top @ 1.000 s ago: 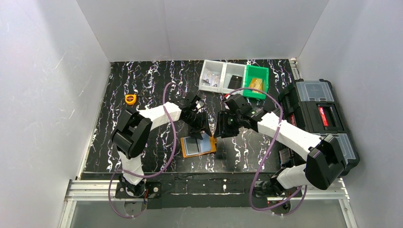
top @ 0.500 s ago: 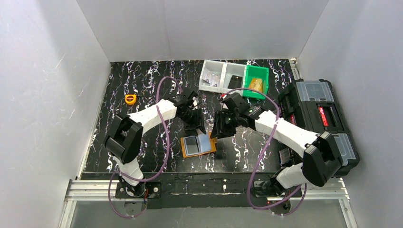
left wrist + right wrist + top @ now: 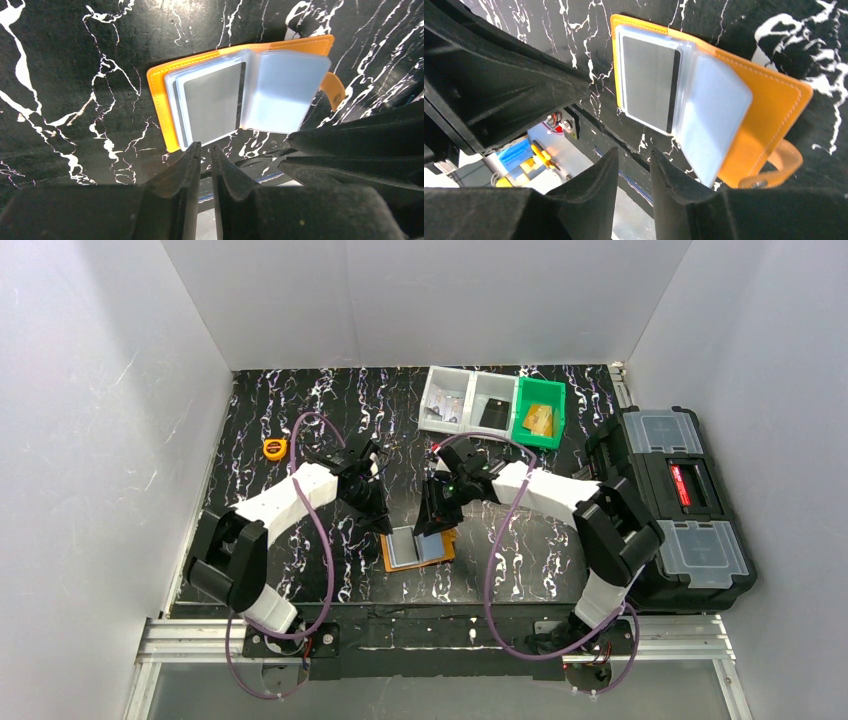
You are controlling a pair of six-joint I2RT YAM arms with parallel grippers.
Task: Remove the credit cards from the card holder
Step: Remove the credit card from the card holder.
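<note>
The card holder (image 3: pixel 388 558) lies open on the black marbled table, orange with clear pockets. In the left wrist view a grey credit card (image 3: pixel 210 102) shows in its left pocket stack, and a pale pocket leaf (image 3: pixel 285 90) stands half turned over the orange cover (image 3: pixel 162 107). My left gripper (image 3: pixel 205 148) hangs at the holder's edge, with only a slim empty gap between its fingers. In the right wrist view the same card (image 3: pixel 646 85) shows a dark stripe, beside the pale leaf. My right gripper (image 3: pixel 634 151) is open and empty, just off the holder's edge.
Clear bins (image 3: pixel 468 400) and a green bin (image 3: pixel 538 412) holding cards stand at the back. A black toolbox (image 3: pixel 680 490) fills the right side. A small yellow tape measure (image 3: pixel 274 448) lies at the left. White walls enclose the table.
Both grippers have swung left, the right one also coming down, to the far edge of the card holder. The left jaws have narrowed a lot, the right jaws a little.
</note>
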